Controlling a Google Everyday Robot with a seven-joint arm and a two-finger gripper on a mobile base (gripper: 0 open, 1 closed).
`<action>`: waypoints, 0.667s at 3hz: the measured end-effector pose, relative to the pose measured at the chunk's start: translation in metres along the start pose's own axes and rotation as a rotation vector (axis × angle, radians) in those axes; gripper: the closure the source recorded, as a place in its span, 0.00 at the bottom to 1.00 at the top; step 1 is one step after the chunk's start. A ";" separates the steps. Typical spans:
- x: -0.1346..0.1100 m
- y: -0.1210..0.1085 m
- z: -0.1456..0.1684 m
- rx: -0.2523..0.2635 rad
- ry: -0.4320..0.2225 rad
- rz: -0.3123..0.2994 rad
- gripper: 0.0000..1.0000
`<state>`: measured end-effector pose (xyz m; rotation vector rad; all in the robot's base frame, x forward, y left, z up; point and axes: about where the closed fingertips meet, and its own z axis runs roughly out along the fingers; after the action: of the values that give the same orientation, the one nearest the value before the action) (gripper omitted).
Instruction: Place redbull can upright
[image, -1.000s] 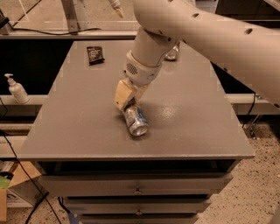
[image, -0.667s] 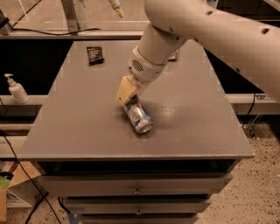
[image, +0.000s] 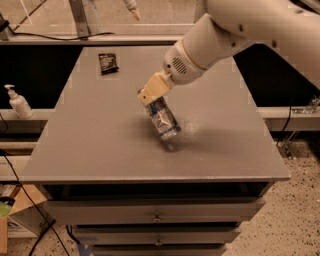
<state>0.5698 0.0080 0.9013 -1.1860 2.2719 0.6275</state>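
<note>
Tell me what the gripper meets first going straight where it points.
The gripper points down and to the left, across the tilted redbull can it holds; the can's low end would meet the table top first, though the gap is unclear.

Our claw (image: 149, 97) grips the slim blue-and-silver can (image: 163, 120) over the grey desk (image: 90, 145); a flat black packet (image: 108, 63) lies well apart.

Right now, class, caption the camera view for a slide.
End effector, over the middle of the gray table, grips a tilted redbull can, not yet upright.
</note>
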 end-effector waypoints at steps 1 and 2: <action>-0.017 -0.009 -0.036 0.038 -0.150 -0.099 1.00; -0.056 -0.020 -0.097 0.086 -0.418 -0.295 1.00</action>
<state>0.5936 -0.0265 1.0071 -1.1897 1.7215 0.5916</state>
